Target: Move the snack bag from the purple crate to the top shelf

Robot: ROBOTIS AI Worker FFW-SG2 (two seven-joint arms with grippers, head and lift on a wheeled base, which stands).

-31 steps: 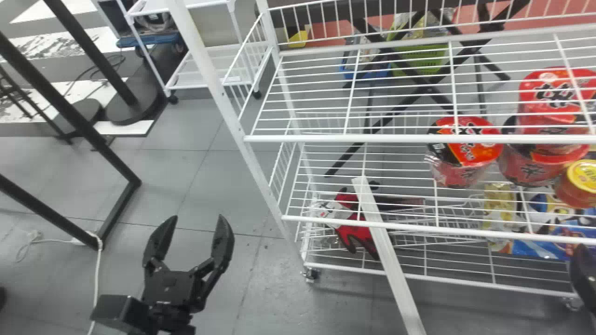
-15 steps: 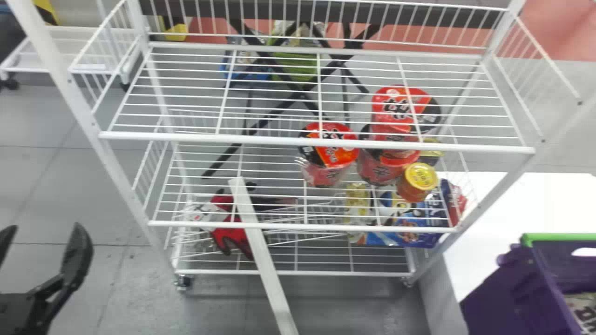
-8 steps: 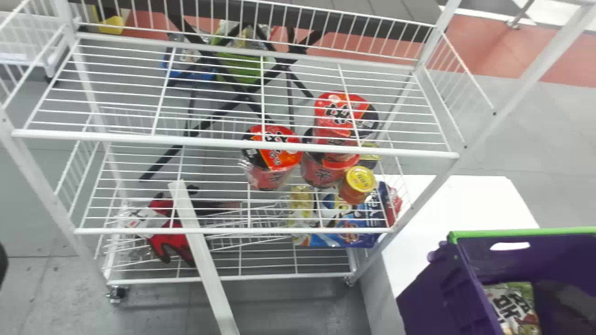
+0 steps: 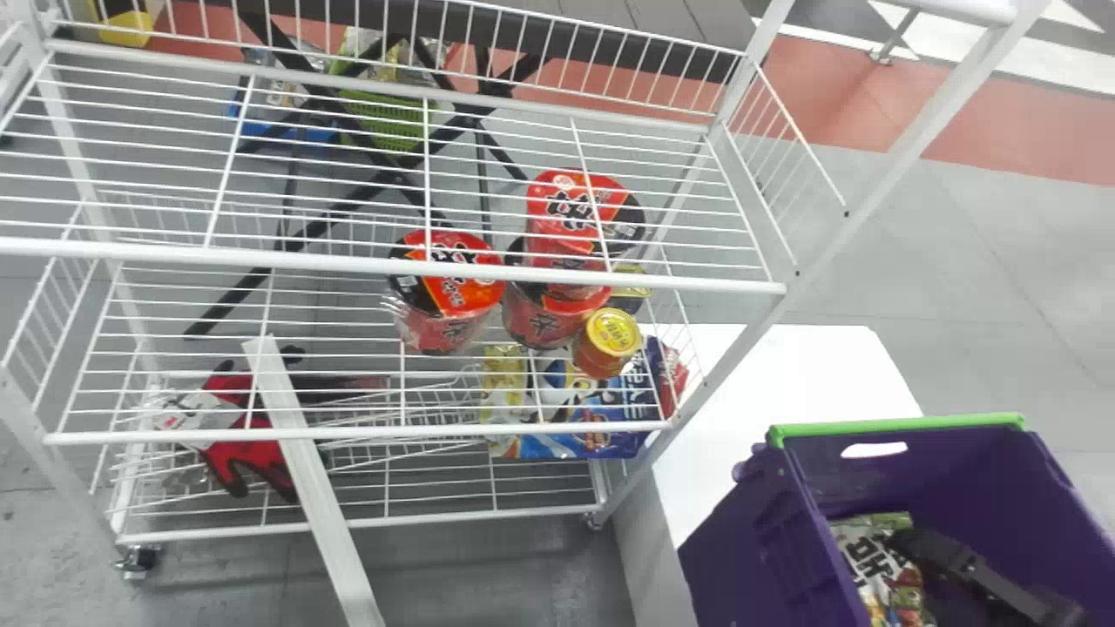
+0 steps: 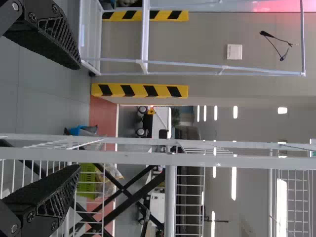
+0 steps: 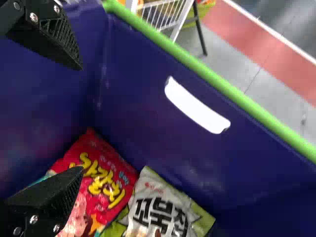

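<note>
So the whole thing hangs on where the snack bag (image 4: 871, 557) sits relative to my right gripper (image 6: 81, 117). The bag is down inside the purple crate (image 4: 749, 540), and from the head cam it's just to the robot's left of that gripper, looking like it runs lengthwise from far side to near. The right fingers are spread with nothing between them, so I figure it's a short shift left and down, jaws turned to close across the narrow way. A red bag (image 6: 106, 173) is right next to it, easy to snag by mistake imo. My left gripper (image 5: 80, 117) is open too, but over by the rack (image 4: 261, 259), well apart from the crate, so right arm's clearly nearer.
</note>
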